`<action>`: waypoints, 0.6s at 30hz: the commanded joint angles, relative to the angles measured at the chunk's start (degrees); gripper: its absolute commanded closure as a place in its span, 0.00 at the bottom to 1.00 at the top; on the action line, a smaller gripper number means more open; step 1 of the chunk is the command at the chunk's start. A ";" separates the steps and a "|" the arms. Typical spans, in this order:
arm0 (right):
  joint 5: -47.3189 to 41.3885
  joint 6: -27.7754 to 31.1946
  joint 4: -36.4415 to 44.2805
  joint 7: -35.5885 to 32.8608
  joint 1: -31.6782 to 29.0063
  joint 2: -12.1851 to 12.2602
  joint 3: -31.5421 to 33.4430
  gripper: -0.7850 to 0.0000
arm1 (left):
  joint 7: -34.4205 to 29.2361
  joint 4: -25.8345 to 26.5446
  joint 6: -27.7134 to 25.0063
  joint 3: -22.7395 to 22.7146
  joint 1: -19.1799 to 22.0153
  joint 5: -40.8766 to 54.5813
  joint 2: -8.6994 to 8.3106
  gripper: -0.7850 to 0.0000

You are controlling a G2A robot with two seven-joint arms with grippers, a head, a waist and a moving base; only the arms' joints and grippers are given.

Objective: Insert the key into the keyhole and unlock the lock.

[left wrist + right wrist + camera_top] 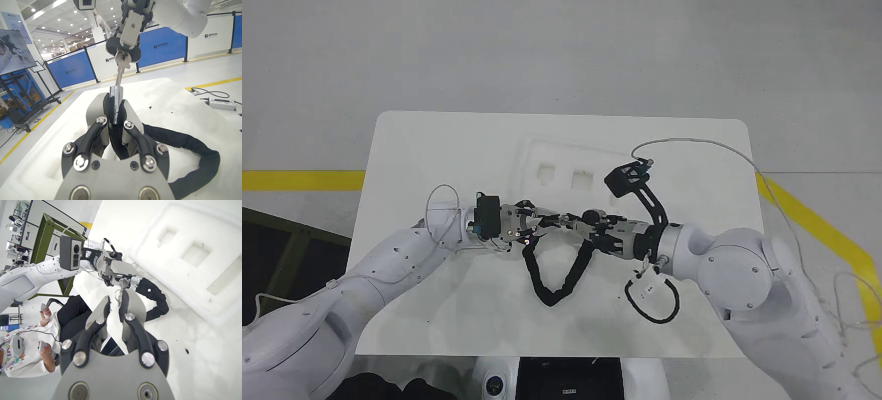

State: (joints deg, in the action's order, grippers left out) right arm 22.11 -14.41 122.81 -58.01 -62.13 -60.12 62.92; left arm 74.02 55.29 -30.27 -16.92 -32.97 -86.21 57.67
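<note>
My left gripper (115,100) (530,228) is shut on the chrome lock cylinder (116,106) (123,282), held above the middle of the white table (422,160). The lock's black fabric-covered chain (554,280) (189,140) (155,298) hangs from it in a loop down to the table. The silver key (122,62) (121,294) sits with its blade in the keyhole. My right gripper (116,298) (582,222) (128,49) faces the left one. It is open, with the key's head between its pads, against one black pad.
A white foam tray (572,170) (189,247) with rectangular recesses lies on the table just behind the grippers. Small black specks (150,107) dot the surface. The table's front edge runs close under the hanging chain.
</note>
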 commanded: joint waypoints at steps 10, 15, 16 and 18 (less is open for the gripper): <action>0.88 -0.32 -1.59 1.51 0.75 -0.33 -1.50 1.00 | 0.00 0.00 0.00 0.00 0.00 0.00 0.00 1.00; 2.75 -1.24 -1.81 3.18 1.28 -0.57 -2.44 1.00 | 0.00 0.00 0.00 0.00 0.00 0.00 0.00 1.00; 2.79 -1.18 -1.94 3.23 1.45 -0.62 -2.61 1.00 | 0.00 0.00 0.00 0.00 0.00 0.00 0.00 1.00; 2.80 -1.03 -2.22 3.45 1.76 -0.73 -2.88 1.00 | 0.00 0.00 0.00 0.00 0.00 0.00 0.00 1.00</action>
State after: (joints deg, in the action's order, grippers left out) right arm 24.91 -15.51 120.69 -54.64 -60.48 -60.82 60.11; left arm 74.03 55.29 -30.27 -16.92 -32.97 -86.21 57.67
